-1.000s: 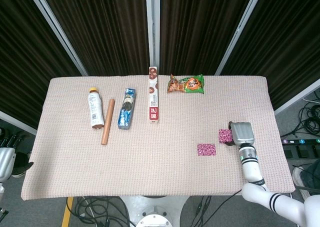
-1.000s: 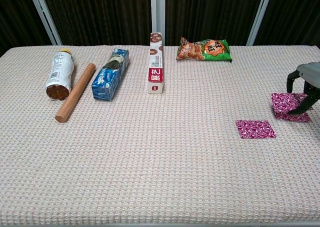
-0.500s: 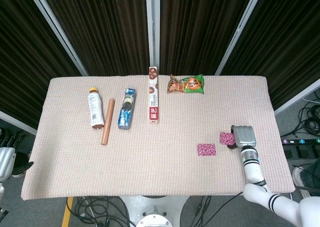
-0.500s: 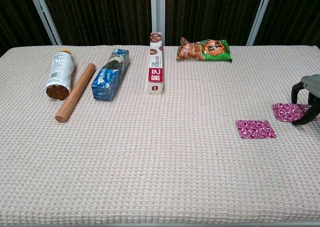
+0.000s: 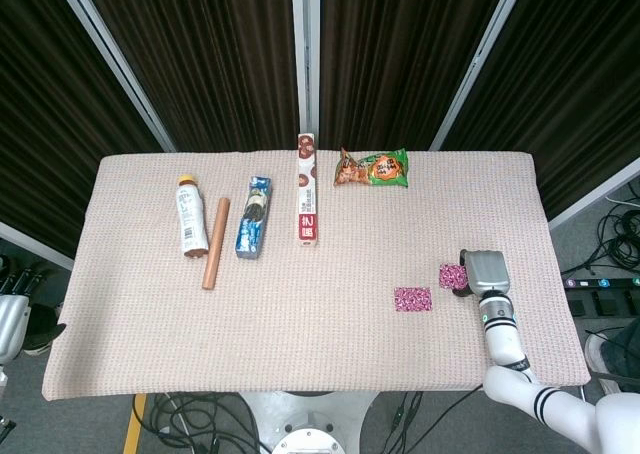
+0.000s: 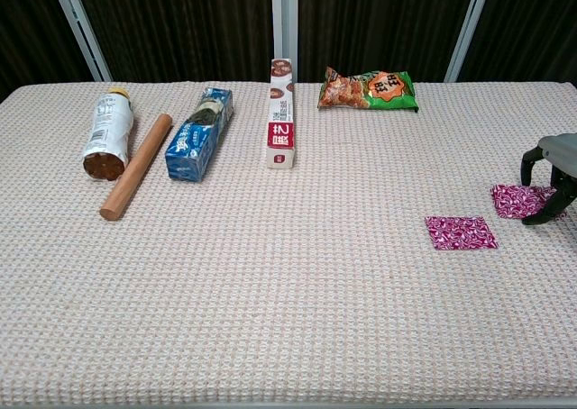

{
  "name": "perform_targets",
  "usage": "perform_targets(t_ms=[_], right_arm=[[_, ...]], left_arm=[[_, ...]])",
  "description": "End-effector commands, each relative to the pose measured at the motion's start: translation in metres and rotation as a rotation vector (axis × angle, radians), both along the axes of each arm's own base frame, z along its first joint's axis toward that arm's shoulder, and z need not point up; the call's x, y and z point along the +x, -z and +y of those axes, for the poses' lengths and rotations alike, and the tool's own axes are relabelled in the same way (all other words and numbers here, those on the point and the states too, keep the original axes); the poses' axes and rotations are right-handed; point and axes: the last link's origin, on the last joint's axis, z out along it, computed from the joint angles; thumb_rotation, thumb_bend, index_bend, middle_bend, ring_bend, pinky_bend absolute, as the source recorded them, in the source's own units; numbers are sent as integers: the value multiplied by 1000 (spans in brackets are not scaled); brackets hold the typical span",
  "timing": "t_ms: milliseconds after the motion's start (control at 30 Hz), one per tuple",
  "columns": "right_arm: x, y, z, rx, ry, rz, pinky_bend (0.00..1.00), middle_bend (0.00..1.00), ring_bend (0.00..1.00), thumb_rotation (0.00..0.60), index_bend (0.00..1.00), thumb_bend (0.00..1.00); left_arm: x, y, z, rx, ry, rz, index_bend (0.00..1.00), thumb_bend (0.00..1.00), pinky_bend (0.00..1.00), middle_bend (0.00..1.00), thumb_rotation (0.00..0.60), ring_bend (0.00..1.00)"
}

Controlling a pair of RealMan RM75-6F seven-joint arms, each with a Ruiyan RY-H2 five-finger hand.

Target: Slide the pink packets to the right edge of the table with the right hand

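right hand (image 6: 552,177) rests fingers, curled down, on far pink packet (image 6: 517,200); near pink packet (image 6: 461,231) lies left of it, untouched, nearer table (image 6: 270,292) centre.

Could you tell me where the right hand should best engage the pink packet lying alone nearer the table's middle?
The lone pink packet lies flat, so pinching looks hard. Probably best to come from above, press fingers on its top face near the left edge, and drag it right.
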Motion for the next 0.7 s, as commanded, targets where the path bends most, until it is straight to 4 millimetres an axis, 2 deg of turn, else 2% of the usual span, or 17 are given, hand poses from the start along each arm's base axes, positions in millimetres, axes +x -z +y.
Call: perform_targets(t_ms=[33, 100, 167, 333, 533, 700], right_arm=[[0, 1, 0, 4, 2, 2, 1000, 1000, 1000, 480, 411, 0], [-1, 1, 0, 6, 2, 7, 1000, 1000, 1000, 462, 401, 0], [0, 1, 0, 5, 1, 5, 1000, 1000, 1000, 408, 387, 0], [2, -3, -2, -4, -5, 3, 1000, 1000, 1000, 332, 355, 0], [9, -7, -2, -8, -23, -10, 1000, 1000, 1000, 326, 353, 0], [28, -8, 4, 6, -92, -34, 1000, 1000, 1000, 316, 353, 0]], left_arm=[[0, 0, 0, 0, 0, 0, 278, 25, 259, 277, 600, 199], [0, 0, 0, -1, -1, 0, 279, 25, 259, 277, 600, 200], [0, 1, 0, -2, -1, 0, 279, 25, 259, 277, 600, 200], [0, 0, 0, -1, 2, -1, 279, 25, 259, 277, 600, 200], [2, -1, 0, 3, 7, -4, 279, 25, 259, 277, 600, 200], [4, -3, -2, 7, 7, -12, 278, 25, 260, 277, 600, 199]])
